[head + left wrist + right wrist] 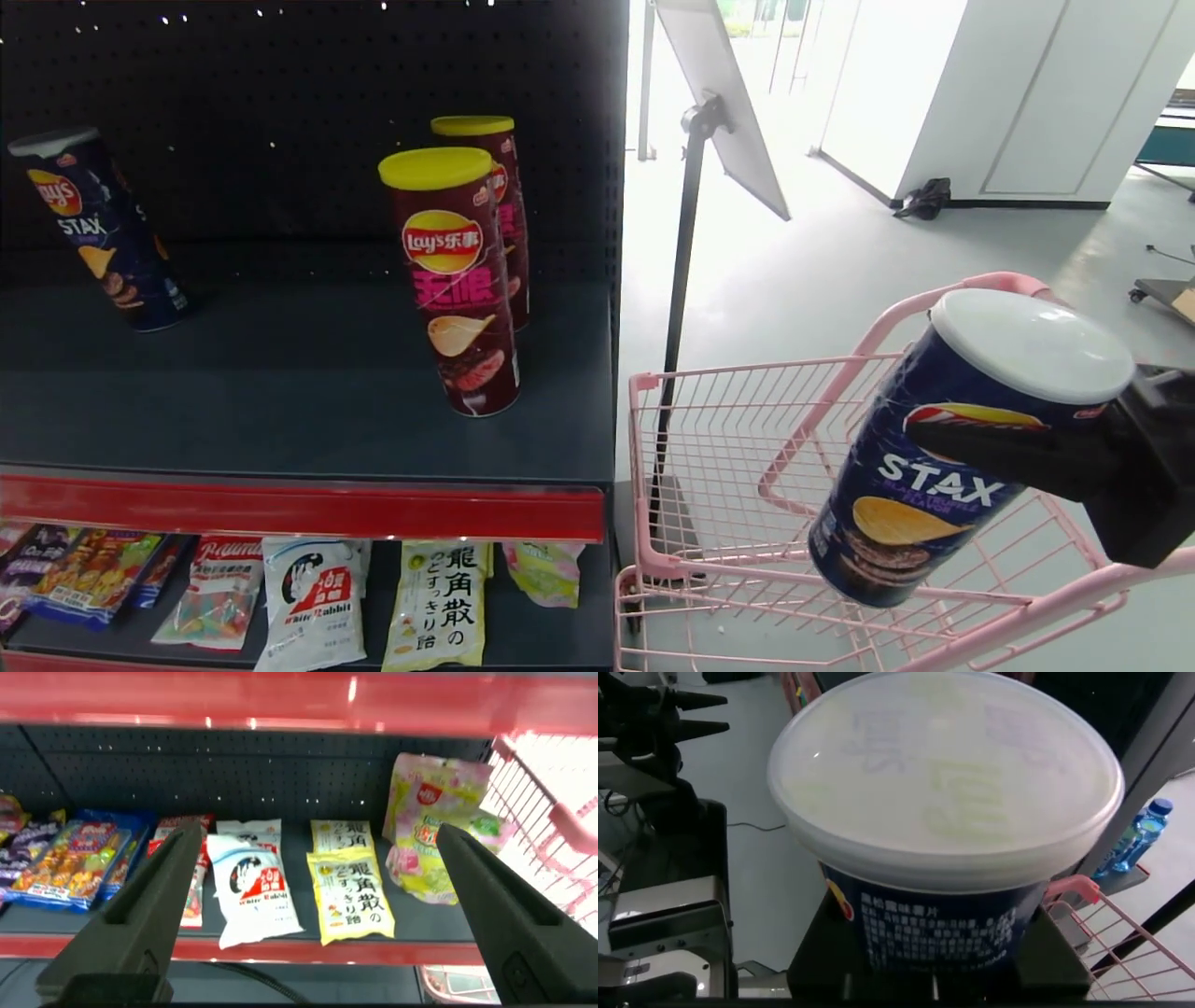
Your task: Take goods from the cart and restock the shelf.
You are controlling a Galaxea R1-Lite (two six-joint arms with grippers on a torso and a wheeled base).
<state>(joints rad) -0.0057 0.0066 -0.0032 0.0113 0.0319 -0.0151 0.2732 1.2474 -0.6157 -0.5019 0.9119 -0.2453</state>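
Note:
My right gripper [990, 443] is shut on a dark blue chip can [920, 467] with a white lid, holding it tilted above the pink cart [728, 439]. In the right wrist view the can's lid [943, 775] faces the camera, with black fingers [817, 961] either side of the can's body. On the upper shelf board [280, 392] stand two red cans with yellow lids [453, 280] [499, 205] and, at far left, another blue can [98, 229]. My left gripper [320, 831] is open in front of the lower shelf, with nothing between its fingers.
Several snack bags [317, 597] lie on the lower shelf, among them a white bag [248, 887] and a yellow bag [346, 891]. A sign on a black pole [686, 243] stands behind the cart. Bare shelf space lies between the blue and red cans.

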